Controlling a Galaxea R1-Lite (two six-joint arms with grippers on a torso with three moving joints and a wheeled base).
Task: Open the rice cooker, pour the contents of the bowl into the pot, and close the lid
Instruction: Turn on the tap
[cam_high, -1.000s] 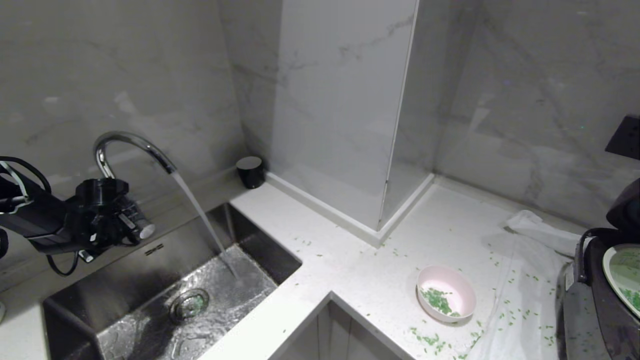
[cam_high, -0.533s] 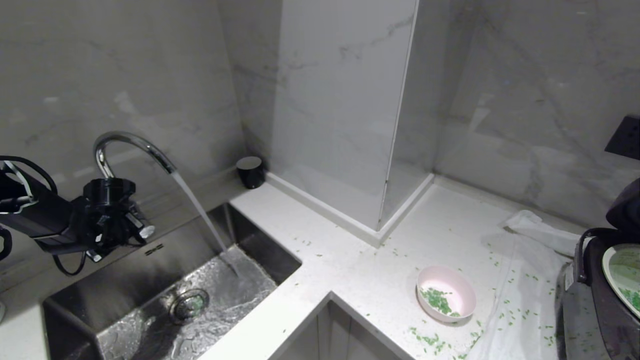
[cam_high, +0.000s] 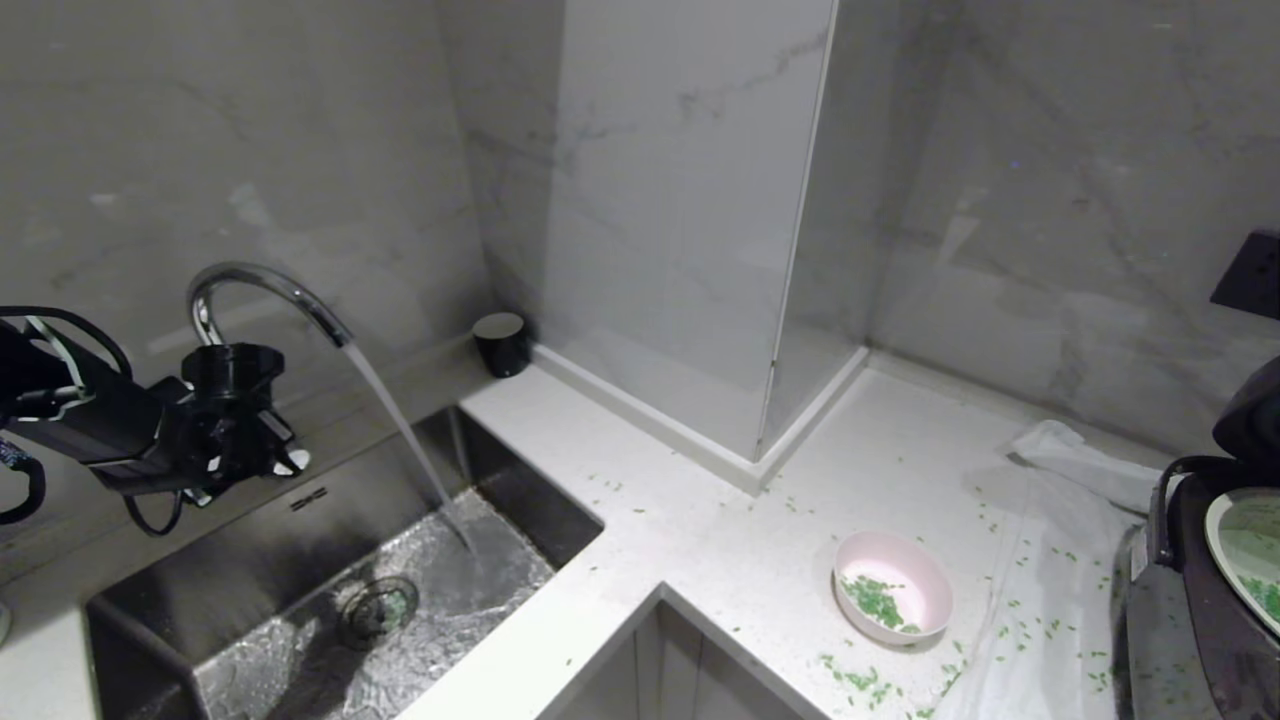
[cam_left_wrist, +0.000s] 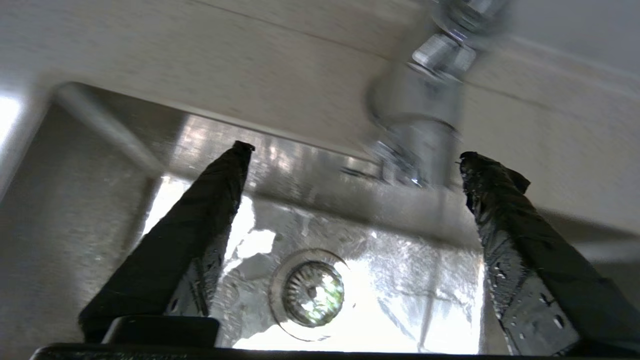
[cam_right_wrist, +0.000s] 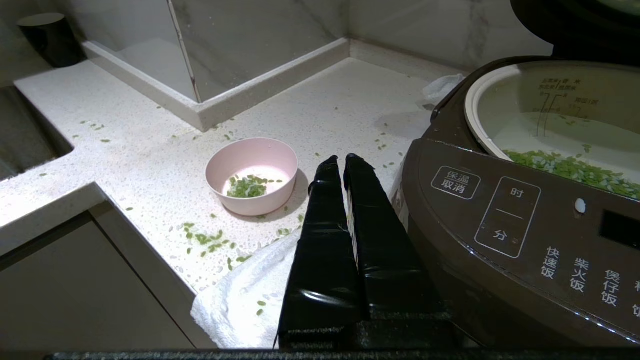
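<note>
Left gripper (cam_left_wrist: 350, 155) spread wide and empty beside running tap (cam_high: 262, 288) over sink (cam_high: 300, 590). Right gripper (cam_right_wrist: 342, 159) pressed closed, empty, parked between bowl (cam_right_wrist: 252, 175) and open cooker (cam_right_wrist: 520, 215).

Pink bowl (cam_high: 892, 586), green contents (cam_high: 876, 600), brown rice cooker (cam_right_wrist: 525, 235).
</note>
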